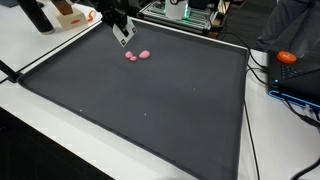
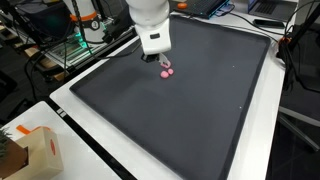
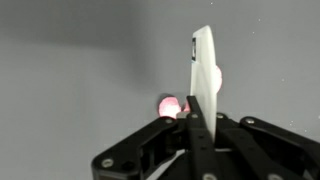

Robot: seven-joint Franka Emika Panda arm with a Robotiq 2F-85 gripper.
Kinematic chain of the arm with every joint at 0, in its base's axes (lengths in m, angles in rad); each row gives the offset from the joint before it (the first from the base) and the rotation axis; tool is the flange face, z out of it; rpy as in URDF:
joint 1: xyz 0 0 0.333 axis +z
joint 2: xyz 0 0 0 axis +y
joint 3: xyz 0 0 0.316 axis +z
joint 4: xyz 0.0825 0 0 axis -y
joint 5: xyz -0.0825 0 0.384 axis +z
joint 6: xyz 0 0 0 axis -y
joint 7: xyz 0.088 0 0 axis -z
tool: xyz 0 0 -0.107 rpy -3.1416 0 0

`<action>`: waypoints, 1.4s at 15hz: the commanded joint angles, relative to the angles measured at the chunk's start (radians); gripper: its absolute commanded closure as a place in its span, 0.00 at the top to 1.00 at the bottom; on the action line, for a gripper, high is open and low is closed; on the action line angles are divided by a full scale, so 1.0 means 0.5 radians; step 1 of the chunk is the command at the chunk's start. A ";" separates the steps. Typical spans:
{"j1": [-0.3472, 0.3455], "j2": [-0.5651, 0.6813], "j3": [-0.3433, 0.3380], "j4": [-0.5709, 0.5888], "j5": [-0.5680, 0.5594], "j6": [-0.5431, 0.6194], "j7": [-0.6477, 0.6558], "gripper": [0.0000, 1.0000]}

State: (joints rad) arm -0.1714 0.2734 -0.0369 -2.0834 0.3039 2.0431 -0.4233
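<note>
gripper: Robotiq gripper (image 1: 123,38) hangs low over the far part of the black mat (image 1: 150,110), fingers pointing down. It also shows from above in an exterior view (image 2: 156,55).
jaw state: nearly closed. The wrist view shows just one thin white card-like piece, upright and edge-on, rising out of the black linkage. The gap is very small.
pink pieces: small cluster of pink pieces (image 1: 138,55) lying on the mat, at about 4 o'clock from the gripper in that exterior view and about 5 o'clock from it in an exterior view (image 2: 166,70). Below the fingertips; they don't touch.
wrist view: pink pieces (image 3: 172,105) are blurred, at about 7 o'clock from the white piece's tip, partly hidden behind the linkage.
mat: covers most of the white table (image 1: 40,135); the pieces sit near its far edge.
surroundings: cardboard box (image 2: 35,150) on the table past the mat's corner. Orange object (image 1: 288,57) at 3 o'clock, off the mat, among cables.
</note>
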 commanded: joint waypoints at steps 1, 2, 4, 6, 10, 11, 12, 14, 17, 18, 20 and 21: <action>0.081 -0.223 0.015 -0.205 -0.157 0.160 0.006 0.01; 0.102 -0.261 0.020 -0.229 -0.190 0.191 0.020 0.01; 0.139 -0.333 0.028 -0.264 -0.244 0.222 0.058 0.01; 0.174 -0.398 0.036 -0.284 -0.289 0.218 0.094 0.01; 0.198 -0.376 0.033 -0.204 -0.258 0.171 0.077 0.04; 0.206 -0.397 0.034 -0.211 -0.264 0.171 0.090 0.04; 0.210 -0.409 0.034 -0.220 -0.266 0.171 0.093 0.04; 0.210 -0.415 0.034 -0.232 -0.267 0.174 0.093 0.04; 0.210 -0.415 0.034 -0.237 -0.267 0.175 0.093 0.04; 0.210 -0.415 0.034 -0.237 -0.267 0.176 0.093 0.01; 0.232 -0.383 0.054 -0.217 -0.298 0.198 0.049 0.01; 0.237 -0.342 0.056 -0.197 -0.303 0.209 0.036 0.01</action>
State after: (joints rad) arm -0.0659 0.0698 -0.0128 -2.1976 0.1707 2.1339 -0.3873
